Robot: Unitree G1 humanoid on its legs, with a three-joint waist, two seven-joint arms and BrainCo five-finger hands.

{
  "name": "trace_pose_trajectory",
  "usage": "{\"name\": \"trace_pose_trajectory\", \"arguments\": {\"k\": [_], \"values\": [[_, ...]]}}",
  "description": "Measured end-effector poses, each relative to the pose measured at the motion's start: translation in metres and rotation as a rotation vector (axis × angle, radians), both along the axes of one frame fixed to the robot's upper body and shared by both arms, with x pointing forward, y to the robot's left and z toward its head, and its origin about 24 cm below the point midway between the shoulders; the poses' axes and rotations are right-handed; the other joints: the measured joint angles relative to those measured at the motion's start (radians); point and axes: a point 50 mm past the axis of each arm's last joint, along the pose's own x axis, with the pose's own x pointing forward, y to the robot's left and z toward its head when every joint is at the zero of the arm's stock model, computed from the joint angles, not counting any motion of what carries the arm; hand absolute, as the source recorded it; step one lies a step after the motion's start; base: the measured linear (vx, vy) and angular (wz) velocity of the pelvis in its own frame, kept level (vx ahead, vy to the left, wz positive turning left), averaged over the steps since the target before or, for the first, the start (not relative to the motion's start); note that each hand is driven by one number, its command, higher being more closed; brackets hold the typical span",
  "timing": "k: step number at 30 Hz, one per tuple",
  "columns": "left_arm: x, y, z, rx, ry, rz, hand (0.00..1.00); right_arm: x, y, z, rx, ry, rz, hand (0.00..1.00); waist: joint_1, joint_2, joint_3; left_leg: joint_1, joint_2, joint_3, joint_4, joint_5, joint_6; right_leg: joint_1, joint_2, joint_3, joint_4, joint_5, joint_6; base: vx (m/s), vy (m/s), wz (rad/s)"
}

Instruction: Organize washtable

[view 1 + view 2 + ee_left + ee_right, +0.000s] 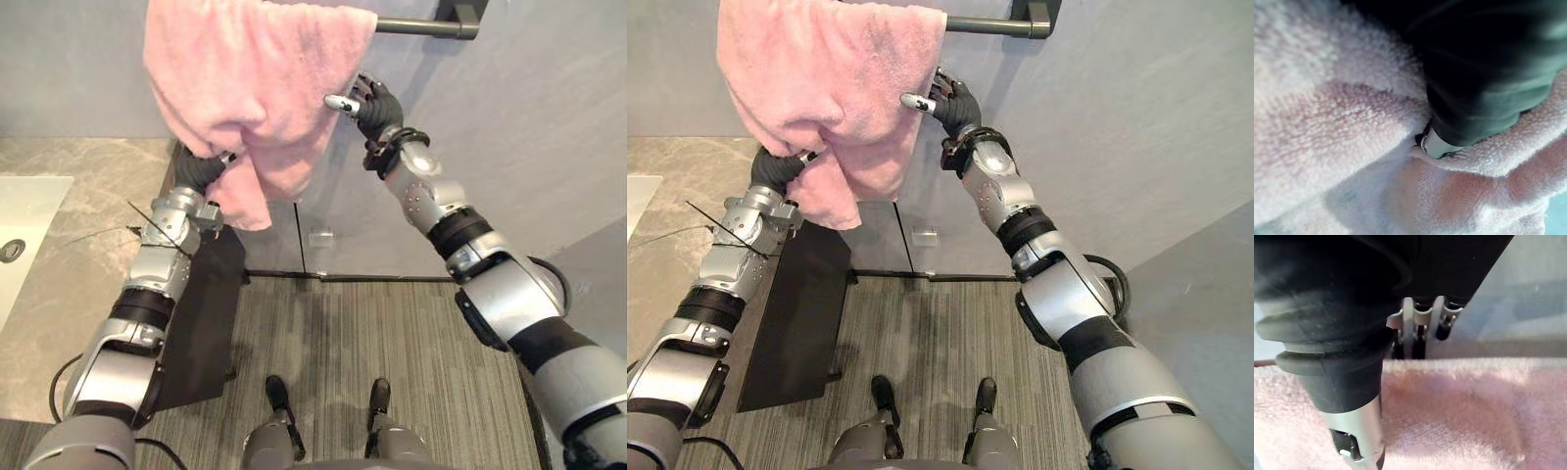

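- Pink towel (pixel 245 69) draped over dark wall rail (pixel 421 26), up beside the counter (pixel 88 196).
- Right hand (pixel 372 106) at towel's right edge: thumb in front, fingers behind, not yet pinching the cloth.
- Left hand (pixel 201 166) buried under towel's lower folds; fingers closed on the cloth.

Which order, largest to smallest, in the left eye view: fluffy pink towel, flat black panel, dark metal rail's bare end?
Largest: fluffy pink towel
Then: flat black panel
Smallest: dark metal rail's bare end

Bathroom, marble counter (pixel 88 196) with sink (pixel 29 211), pink towel (pixel 235 69) on wall rail (pixel 421 26)
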Motion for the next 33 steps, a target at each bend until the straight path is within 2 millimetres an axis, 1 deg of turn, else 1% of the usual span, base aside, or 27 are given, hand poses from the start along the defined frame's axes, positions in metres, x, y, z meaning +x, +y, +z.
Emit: {"name": "trace_pose_trajectory", "arguments": {"k": [1,2,4,7,9,11,14,16,18,19,21,24,27,29,33], "values": [[0.001,-0.002,0.002,-0.002,-0.007,-0.004,1.00,-0.001,0.006,0.003,0.015,0.001,0.009,1.00,0.000,0.004,0.002,-0.004,0.002,-0.002,0.000,0.002,-0.002,-0.003,0.001,-0.003,0.000,0.000,-0.001,-0.01,-0.030,0.10],[0.002,-0.004,0.005,-0.008,-0.016,-0.010,1.00,-0.004,0.018,0.011,0.024,-0.013,0.037,1.00,0.003,0.012,0.005,-0.017,0.004,-0.004,0.000,0.003,-0.004,-0.013,0.003,-0.006,0.000,-0.002,-0.008,-0.01,-0.029,0.08],[0.004,-0.011,0.004,-0.029,-0.013,-0.018,1.00,-0.008,0.029,0.019,0.061,-0.023,0.061,1.00,0.003,0.026,0.013,-0.025,0.004,-0.012,0.000,0.006,-0.002,-0.016,0.003,-0.012,0.000,-0.001,-0.008,-0.01,-0.021,0.08],[0.005,-0.015,-0.001,-0.051,0.003,-0.016,1.00,-0.012,0.040,0.025,0.078,-0.032,0.076,1.00,0.004,0.030,0.016,-0.025,0.004,-0.013,0.000,0.006,-0.002,-0.016,0.003,-0.013,0.000,0.003,-0.003,0.00,-0.004,0.02],[0.006,-0.016,-0.001,-0.054,0.003,-0.015,1.00,-0.012,0.040,0.029,0.082,-0.039,0.076,1.00,0.004,0.032,0.017,-0.025,0.003,-0.013,0.001,0.011,0.005,-0.016,0.003,-0.014,0.000,0.004,-0.003,0.02,-0.007,0.00],[0.006,-0.016,0.001,-0.057,-0.002,-0.015,1.00,-0.011,0.036,0.033,0.117,-0.039,0.063,1.00,0.003,0.034,0.018,-0.025,0.003,-0.013,0.005,0.011,0.005,-0.016,0.003,-0.014,0.000,0.004,-0.002,0.04,-0.014,0.00],[0.006,-0.012,0.004,-0.073,-0.013,-0.001,1.00,-0.006,0.017,0.040,0.144,-0.063,0.015,1.00,0.002,0.037,0.020,-0.025,0.003,-0.010,0.006,0.011,0.005,-0.016,0.003,-0.013,0.000,0.004,-0.002,0.04,-0.012,0.00],[0.006,-0.009,0.006,-0.085,-0.020,0.008,1.00,-0.001,-0.009,0.050,0.140,-0.102,-0.043,1.00,0.001,0.044,0.026,-0.025,0.002,-0.007,0.006,0.011,0.005,-0.017,0.002,-0.011,0.000,0.005,-0.002,0.00,0.000,0.00],[0.005,-0.007,0.009,-0.087,-0.034,0.008,1.00,0.000,-0.026,0.058,0.136,-0.131,-0.079,1.00,0.000,0.047,0.028,-0.025,0.003,0.003,0.006,0.011,0.005,-0.022,0.002,-0.003,0.000,0.009,-0.003,0.01,-0.007,-0.13],[0.004,-0.008,0.014,-0.083,-0.051,-0.002,1.00,0.000,-0.030,0.063,0.133,-0.152,-0.079,1.00,-0.004,0.049,0.031,-0.024,0.003,0.008,0.006,0.011,0.005,-0.027,0.002,0.006,0.000,0.012,-0.004,0.01,-0.008,-0.19],[0.002,-0.010,0.017,-0.081,-0.067,-0.015,1.00,-0.001,-0.032,0.065,0.133,-0.160,-0.081,1.00,-0.012,0.053,0.034,-0.017,0.003,0.018,0.006,0.011,0.005,-0.027,0.003,0.017,0.000,0.015,-0.003,0.01,-0.007,-0.17],[0.002,-0.011,0.018,-0.075,-0.070,-0.030,1.00,0.000,-0.036,0.066,0.121,-0.165,-0.073,1.00,-0.033,0.057,0.040,-0.005,0.005,0.036,0.006,0.010,0.005,-0.027,0.005,0.034,0.000,0.020,-0.003,0.01,-0.018,-0.16],[0.002,-0.011,0.019,-0.075,-0.072,-0.031,1.00,0.000,-0.037,0.066,0.112,-0.163,-0.066,1.00,-0.033,0.063,0.049,0.006,0.007,0.052,0.000,0.008,0.002,-0.027,0.006,0.050,-0.001,0.022,-0.003,-0.01,-0.020,-0.19],[0.002,-0.012,0.021,-0.074,-0.079,-0.036,1.00,0.000,-0.040,0.067,0.095,-0.169,-0.062,1.00,-0.029,0.063,0.053,0.010,0.013,0.055,0.000,0.006,-0.001,-0.027,0.012,0.053,-0.004,0.016,-0.012,-0.04,-0.036,-0.07],[0.002,-0.013,0.022,-0.086,-0.080,-0.048,1.00,0.001,-0.042,0.066,0.074,-0.168,-0.060,1.00,-0.026,0.062,0.055,0.011,0.020,0.055,0.000,0.006,-0.002,-0.025,0.018,0.051,-0.005,0.016,-0.014,-0.02,-0.034,-0.01]]}}
